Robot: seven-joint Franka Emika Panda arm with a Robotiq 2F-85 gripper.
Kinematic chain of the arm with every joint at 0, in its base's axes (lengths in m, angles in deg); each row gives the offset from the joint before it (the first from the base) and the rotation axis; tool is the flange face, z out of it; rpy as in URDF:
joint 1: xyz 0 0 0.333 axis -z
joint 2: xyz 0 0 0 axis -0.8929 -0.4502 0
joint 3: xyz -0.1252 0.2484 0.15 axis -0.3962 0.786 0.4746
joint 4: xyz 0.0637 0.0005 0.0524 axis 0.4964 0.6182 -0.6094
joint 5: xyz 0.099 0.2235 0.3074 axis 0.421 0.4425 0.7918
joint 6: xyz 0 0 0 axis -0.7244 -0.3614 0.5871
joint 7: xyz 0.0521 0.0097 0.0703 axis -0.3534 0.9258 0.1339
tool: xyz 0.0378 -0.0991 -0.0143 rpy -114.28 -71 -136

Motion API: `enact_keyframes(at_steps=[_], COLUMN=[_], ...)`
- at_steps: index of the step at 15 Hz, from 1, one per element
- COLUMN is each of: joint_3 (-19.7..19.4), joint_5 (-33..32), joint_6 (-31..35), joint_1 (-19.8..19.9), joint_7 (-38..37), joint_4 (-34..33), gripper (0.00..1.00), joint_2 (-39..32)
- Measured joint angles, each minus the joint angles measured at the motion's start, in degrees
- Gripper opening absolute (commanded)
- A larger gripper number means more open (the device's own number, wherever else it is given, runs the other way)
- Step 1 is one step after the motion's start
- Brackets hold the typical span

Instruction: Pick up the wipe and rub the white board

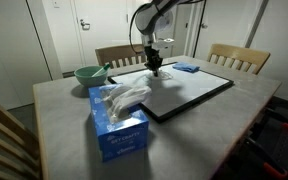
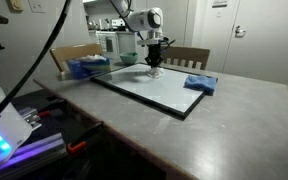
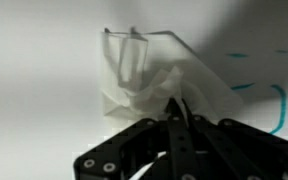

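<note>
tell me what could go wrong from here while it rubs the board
1. The pincer is shut on only a bunch of the wipe; most of it fans out loose, so it may slip free or fold under while rubbing.
2. The blue pen marks on the white board lie beside the wipe, so a short stroke could miss them.
3. The folded blue cloth sits by the board's edge; a wide stroke might shove it.

White wipe, white board with black frame and blue pen marks, blue cloth, blue tissue box, green bowl
</note>
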Motion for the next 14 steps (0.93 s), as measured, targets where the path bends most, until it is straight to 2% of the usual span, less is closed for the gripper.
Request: enact_keyframes(at_steps=[2, 4, 12, 14], joint_3=[-1.02, -0.31, 8.84, 9.45], joint_5=[-0.02, 0.31, 7.20, 8.18], joint_6=[1.47, 1.45, -2.86, -4.00], joint_1=[0.95, 1.72, 2.70, 2.86], joint_7=[-0.96, -0.88, 8.89, 10.20], joint_4=[0.17, 0.16, 0.18, 0.19], gripper=[0.00, 0.00, 0.00, 0.00], joint_2=[-0.03, 0.00, 0.02, -0.10])
